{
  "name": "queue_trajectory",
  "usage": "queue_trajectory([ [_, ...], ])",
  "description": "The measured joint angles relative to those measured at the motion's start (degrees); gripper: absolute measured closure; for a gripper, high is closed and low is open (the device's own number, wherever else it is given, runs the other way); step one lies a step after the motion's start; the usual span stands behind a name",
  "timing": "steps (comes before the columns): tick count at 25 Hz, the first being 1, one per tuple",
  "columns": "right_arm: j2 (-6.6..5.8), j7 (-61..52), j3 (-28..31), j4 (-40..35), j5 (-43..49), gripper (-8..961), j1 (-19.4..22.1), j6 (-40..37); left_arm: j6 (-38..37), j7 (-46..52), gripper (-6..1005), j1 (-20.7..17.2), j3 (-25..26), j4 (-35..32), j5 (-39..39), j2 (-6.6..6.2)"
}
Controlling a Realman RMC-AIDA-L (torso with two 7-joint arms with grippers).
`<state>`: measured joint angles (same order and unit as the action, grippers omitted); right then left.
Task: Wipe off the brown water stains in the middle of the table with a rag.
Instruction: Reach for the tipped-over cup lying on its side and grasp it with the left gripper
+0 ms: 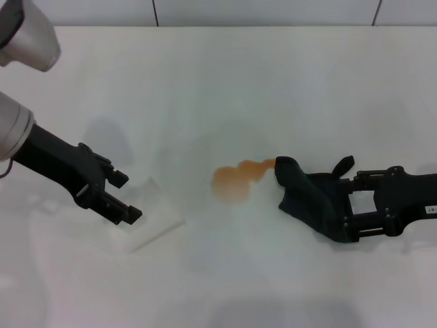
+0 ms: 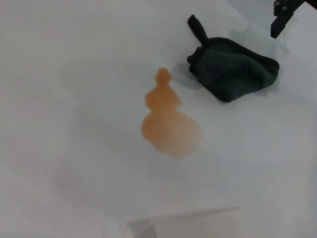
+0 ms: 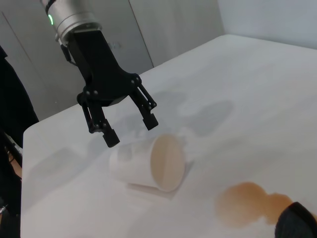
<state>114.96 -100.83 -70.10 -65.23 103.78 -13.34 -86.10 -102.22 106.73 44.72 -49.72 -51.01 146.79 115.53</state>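
The brown water stains (image 1: 237, 179) are lying mid-surface (image 1: 205, 75), the right claw (image 1: 328, 208) pinching the rag (image 1: 307, 198) just beside them, the left claw (image 1: 119, 195) hanging spread farther off.

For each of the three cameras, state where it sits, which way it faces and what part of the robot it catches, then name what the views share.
Head view: from above, looking down on the table; left gripper open, right gripper on the rag.
Left wrist view: looks down across the brown water stains to the rag; none of its own fingers show.
Right wrist view: looks across the stains at a tipped white cup and the left gripper.
Shared: stains and rag appear in all three.
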Motion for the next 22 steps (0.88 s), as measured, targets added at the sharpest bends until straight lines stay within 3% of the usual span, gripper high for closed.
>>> queue_trajectory([
  [22, 0.00, 0.11, -0.25, 0.24, 0.00, 176, 0.06, -0.04, 3.00, -0.47, 139, -2.24, -0.13, 0.83, 0.17, 1.09],
])
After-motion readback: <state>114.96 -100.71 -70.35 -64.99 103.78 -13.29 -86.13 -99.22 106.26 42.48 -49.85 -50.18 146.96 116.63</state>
